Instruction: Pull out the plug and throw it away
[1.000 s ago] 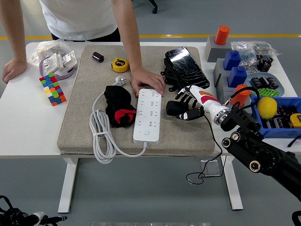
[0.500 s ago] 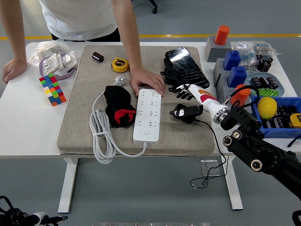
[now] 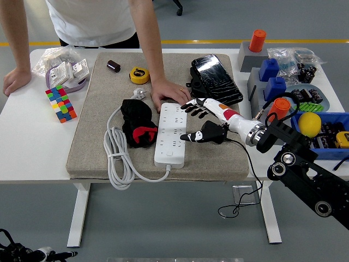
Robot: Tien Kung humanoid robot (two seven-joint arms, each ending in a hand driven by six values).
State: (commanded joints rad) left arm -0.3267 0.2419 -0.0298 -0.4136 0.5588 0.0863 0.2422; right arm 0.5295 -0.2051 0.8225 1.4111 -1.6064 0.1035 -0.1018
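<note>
Plug [image 3: 214, 131] pinched in right hand [image 3: 199, 121], just off strip's [image 3: 171, 134] right edge, mid-mat toward bench's near edge; other fingers spread over the strip; person's hand [image 3: 170, 96] pressing its far end.

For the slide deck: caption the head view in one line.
Right hand carries a black plug at the white power strip, which a person's hand steadies on the grey mat.
</note>
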